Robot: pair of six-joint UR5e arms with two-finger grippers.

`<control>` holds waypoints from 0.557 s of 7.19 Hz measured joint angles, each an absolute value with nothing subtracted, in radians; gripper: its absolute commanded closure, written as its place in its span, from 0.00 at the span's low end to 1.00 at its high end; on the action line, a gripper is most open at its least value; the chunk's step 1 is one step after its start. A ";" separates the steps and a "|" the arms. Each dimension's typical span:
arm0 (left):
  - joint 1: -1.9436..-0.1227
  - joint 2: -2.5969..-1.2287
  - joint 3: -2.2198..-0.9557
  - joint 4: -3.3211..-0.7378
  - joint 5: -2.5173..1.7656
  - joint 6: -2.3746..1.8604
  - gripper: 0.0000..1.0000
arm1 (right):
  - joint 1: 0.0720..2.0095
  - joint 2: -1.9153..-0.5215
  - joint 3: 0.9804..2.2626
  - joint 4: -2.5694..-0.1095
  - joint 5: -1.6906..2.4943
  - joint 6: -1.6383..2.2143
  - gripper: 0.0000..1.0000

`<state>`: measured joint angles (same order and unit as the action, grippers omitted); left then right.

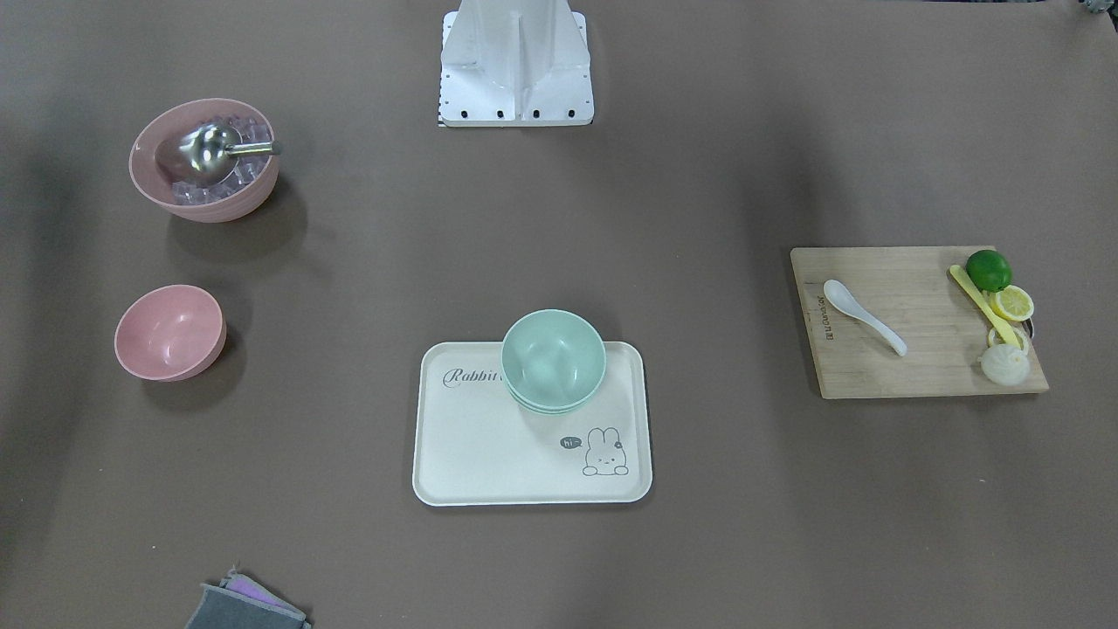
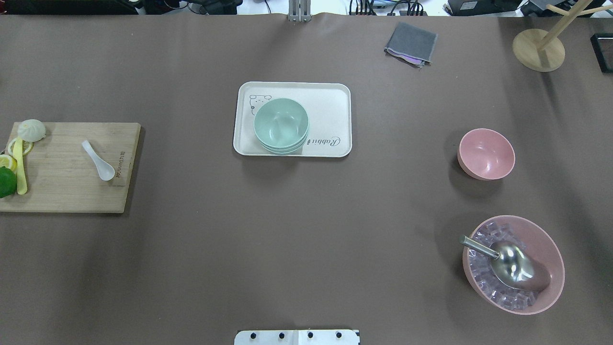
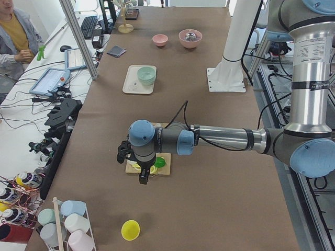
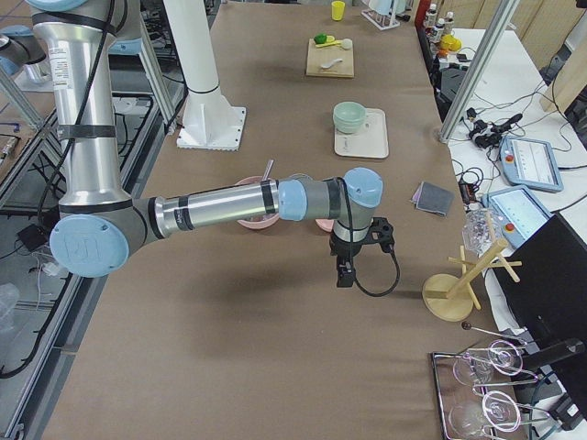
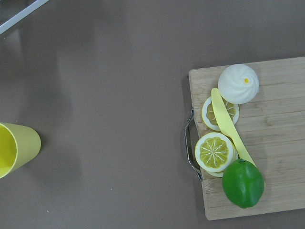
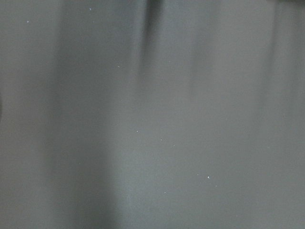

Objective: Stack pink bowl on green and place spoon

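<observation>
Left pincer (image 3: pixel 142 179) above cutting board (image 5: pixel 281 143), right pincer (image 4: pixel 344 275) above table (image 4: pixel 275 357), spread of both indiscernible.

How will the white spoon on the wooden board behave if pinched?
The white spoon looks glossy, so probably slippery and rigid, perhaps breakable if dropped. It lies flat on the cutting board, and its rounded scoop may let it rock or spin when pushed.

Glossy white spoon (image 1: pixel 864 318) (on matt wooden board (image 1: pixel 917 371))

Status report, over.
Left gripper, right gripper: state unclear. Pink bowl on table, unstacked; green bowls on tray; spoon on board. Nothing in the way.
</observation>
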<state>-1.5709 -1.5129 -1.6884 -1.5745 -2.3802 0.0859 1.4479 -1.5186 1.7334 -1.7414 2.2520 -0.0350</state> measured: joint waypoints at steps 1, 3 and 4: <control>-1.571 -1.513 -1.694 -1.575 -2.379 0.085 0.02 | 1.447 -1.519 1.733 -1.741 2.253 -0.034 0.00; -1.571 -1.513 -1.707 -1.575 -2.379 0.074 0.02 | 1.446 -1.519 1.736 -1.740 2.254 -0.034 0.00; -1.572 -1.512 -1.706 -1.575 -2.381 0.072 0.02 | 1.446 -1.519 1.738 -1.739 2.253 -0.034 0.00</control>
<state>-1.5715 -1.5125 -1.7063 -1.5751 -2.3806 0.0718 1.4456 -1.5187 1.7376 -1.7393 2.2534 -0.0341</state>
